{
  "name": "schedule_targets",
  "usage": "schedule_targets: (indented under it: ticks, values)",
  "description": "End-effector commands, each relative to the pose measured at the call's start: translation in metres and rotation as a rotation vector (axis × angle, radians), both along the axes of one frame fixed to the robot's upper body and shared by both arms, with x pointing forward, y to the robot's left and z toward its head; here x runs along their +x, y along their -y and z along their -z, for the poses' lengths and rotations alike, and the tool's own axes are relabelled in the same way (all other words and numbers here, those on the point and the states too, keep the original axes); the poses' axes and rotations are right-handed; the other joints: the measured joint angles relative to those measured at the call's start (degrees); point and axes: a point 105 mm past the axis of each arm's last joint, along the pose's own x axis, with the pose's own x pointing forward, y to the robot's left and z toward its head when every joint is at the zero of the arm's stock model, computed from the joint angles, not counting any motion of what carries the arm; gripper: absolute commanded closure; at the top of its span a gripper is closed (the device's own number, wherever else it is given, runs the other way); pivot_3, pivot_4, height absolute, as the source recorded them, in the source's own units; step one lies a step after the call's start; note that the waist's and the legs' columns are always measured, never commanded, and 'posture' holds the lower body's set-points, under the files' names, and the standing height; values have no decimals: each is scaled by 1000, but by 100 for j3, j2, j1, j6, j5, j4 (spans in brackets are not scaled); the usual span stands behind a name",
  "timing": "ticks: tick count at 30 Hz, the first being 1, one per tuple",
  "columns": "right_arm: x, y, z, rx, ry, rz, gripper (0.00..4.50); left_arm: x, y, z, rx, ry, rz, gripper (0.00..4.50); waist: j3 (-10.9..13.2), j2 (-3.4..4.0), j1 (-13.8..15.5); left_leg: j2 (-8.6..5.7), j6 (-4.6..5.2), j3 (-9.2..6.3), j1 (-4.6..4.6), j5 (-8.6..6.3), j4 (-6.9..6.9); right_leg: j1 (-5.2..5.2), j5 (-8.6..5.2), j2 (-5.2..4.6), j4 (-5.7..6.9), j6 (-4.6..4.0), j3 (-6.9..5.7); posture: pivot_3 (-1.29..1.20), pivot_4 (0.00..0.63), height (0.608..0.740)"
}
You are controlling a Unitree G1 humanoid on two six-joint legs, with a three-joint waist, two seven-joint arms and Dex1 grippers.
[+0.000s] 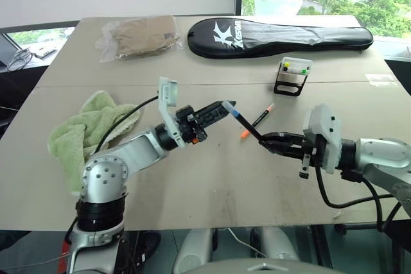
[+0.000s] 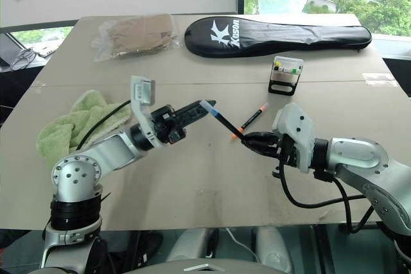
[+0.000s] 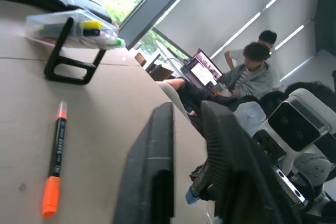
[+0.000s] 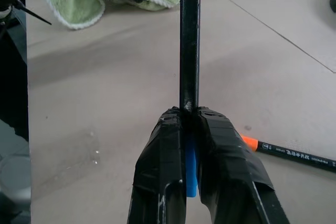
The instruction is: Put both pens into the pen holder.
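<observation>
The blue-capped pen (image 1: 246,122) hangs above the desk (image 1: 212,178), clamped at one end by the right pincer (image 1: 264,142); its other end lies just outside the left pincer's (image 1: 226,106) parted fingers. The orange-capped pen (image 1: 257,120) lies on the desk near the pen holder (image 1: 293,75).
</observation>
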Motion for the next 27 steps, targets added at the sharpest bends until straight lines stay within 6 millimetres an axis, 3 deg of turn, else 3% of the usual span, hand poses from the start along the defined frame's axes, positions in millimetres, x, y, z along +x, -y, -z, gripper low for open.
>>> schedule_targets:
  ticks: [1,2,16,19,23,27]
  values:
    - [1,1,-9,21,31,12,4500,-8,-3,-11,-60,3,34,2119,0,0,1,-1,0,0,0,0,0,0,0,-1,0,0,1,0,150,740]
    - [2,2,-9,25,29,17,4500,-11,-3,-15,-87,2,50,1678,0,0,2,-1,0,1,-1,0,1,0,0,-2,-1,0,0,0,150,740]
    - [-1,-7,-11,-6,49,-21,4500,-14,23,-13,-51,3,101,1678,0,-1,2,-2,0,1,-1,0,1,1,0,-2,0,0,0,0,150,740]
    - [-1,-8,-10,-20,49,-24,4500,-12,24,-15,-61,7,101,2420,0,0,-2,-2,0,1,-1,0,2,1,0,-1,0,0,0,0,150,740]
    - [-1,-8,-7,-39,51,-23,4500,-11,22,-18,-77,11,99,4354,0,0,-3,-2,0,1,0,0,1,0,0,-1,0,0,0,0,150,740]
    - [-1,-7,-6,-17,18,-33,4500,-10,20,-17,-80,9,95,4463,0,-1,3,-2,0,1,-1,0,2,0,0,-2,-1,0,0,0,150,740]
